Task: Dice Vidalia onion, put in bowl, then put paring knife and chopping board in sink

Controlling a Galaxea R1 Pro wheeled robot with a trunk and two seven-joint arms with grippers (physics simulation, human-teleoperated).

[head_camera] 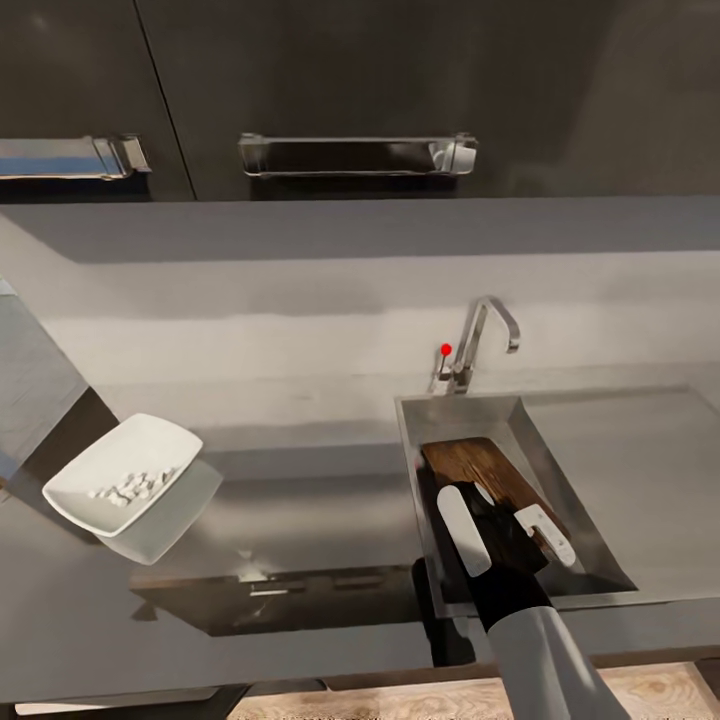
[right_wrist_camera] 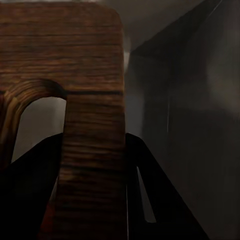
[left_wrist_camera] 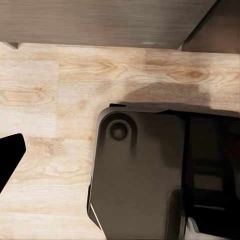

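Note:
The chopping board (head_camera: 480, 465) lies tilted inside the sink (head_camera: 412, 450), its far end toward the tap (head_camera: 487, 325). My right gripper (head_camera: 505, 530) is down in the basin at the board's near end. In the right wrist view the black fingers (right_wrist_camera: 165, 200) flank the wooden strip beside the handle slot (right_wrist_camera: 37, 125) of the chopping board (right_wrist_camera: 75, 55), shut on it. The white bowl (head_camera: 150, 440) stands on the countertop (head_camera: 300, 490) at the left, with diced onion (head_camera: 130, 488) in it. The paring knife is hidden. A black fingertip (left_wrist_camera: 10, 157) of the left gripper hangs over the floor.
Dark wall cabinets with metal handles (head_camera: 355, 155) hang above the pale backsplash. A drainboard (head_camera: 640, 460) lies right of the basin. A red knob (head_camera: 446, 349) sits by the tap. The left wrist view looks down on wooden floor (left_wrist_camera: 50, 90) and my dark base (left_wrist_camera: 145, 170).

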